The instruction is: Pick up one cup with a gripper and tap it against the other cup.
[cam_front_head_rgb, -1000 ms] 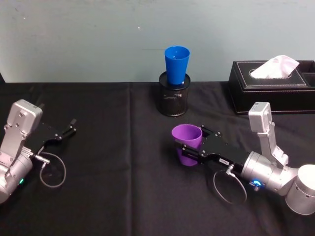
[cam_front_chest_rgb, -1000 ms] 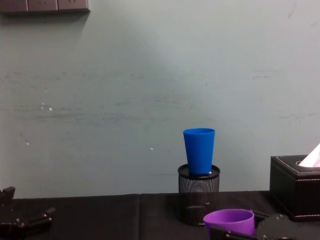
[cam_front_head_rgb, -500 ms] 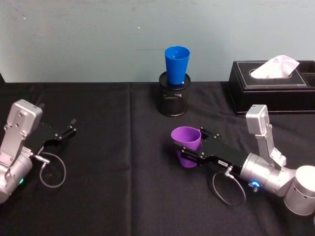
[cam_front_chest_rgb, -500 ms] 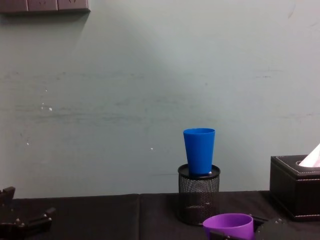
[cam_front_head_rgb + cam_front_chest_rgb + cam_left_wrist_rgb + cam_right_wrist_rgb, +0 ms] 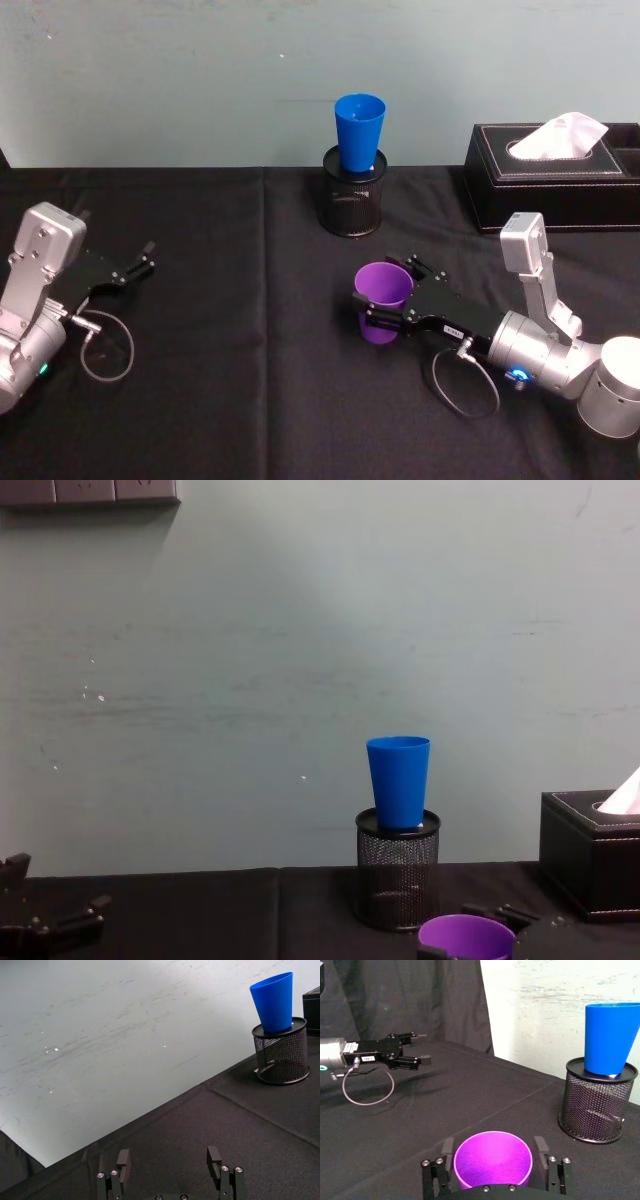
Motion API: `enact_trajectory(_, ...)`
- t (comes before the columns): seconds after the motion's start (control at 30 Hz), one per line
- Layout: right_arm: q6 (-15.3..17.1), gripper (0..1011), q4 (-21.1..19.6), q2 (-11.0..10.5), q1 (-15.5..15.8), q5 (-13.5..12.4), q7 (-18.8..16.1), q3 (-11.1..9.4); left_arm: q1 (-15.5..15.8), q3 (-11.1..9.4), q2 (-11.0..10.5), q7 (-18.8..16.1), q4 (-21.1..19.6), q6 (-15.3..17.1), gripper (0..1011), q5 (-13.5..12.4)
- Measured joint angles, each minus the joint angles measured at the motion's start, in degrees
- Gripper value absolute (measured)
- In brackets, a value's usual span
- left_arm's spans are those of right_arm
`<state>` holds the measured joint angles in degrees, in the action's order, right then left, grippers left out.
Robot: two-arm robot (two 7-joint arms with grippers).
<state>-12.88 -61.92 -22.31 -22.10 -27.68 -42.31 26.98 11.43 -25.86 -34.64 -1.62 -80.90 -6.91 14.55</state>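
Note:
The purple cup (image 5: 381, 298) stands roughly upright near the table's middle, with my right gripper (image 5: 386, 294) open around it, one black finger on each side. From the right wrist its open mouth (image 5: 492, 1157) sits between the fingers (image 5: 447, 1149). In the chest view its rim (image 5: 466, 936) shows at the lower edge. The blue cup (image 5: 359, 130) stands upright on a black mesh pen holder (image 5: 352, 205) at the back centre, apart from the purple cup. It also shows as the blue cup (image 5: 610, 1037), (image 5: 398, 782). My left gripper (image 5: 148, 257) rests open at the far left.
A black tissue box (image 5: 555, 175) with white tissue stands at the back right. A black cloth (image 5: 240, 340) covers the table, and a pale wall rises behind it. A loose cable loop (image 5: 105, 350) hangs by the left arm.
The right gripper and the purple cup have shifted slightly right and lower; in the chest view the cup sits lower at the edge. The left arm has not moved.

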Motion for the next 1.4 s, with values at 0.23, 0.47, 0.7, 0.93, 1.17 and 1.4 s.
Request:
enact_trajectory(0.23,0.01,1002,-0.03,-0.03,0.00,-0.03,0.02,0.00,0.00,0.00,0.00,0.00,0.00,0.00,1000,0.00)
enact_trajectory(0.47,0.01,1003,-0.07,-0.04,0.00,-0.03,0.04,0.00,0.00,0.00,0.00,0.00,0.00,0.00,1000,0.00)
enact_trajectory(0.7,-0.95,1003,-4.59,-0.97,1.62,0.11,1.39,-1.31,0.00,0.00,0.00,0.00,0.00,0.00,1000,0.00)
enact_trajectory(0.93,-0.91,1002,-9.41,-1.16,3.60,-1.41,5.15,-4.26,0.00,0.00,0.00,0.00,0.00,0.00,1000,0.00)
enact_trajectory(1.17,1.57,1003,-14.70,-0.03,7.50,1.25,17.91,-8.84,0.00,0.00,0.00,0.00,0.00,0.00,1000,0.00)
enact_trajectory(1.4,4.90,1003,-16.62,1.54,10.69,5.55,29.45,-12.12,0.00,0.00,0.00,0.00,0.00,0.00,1000,0.00)
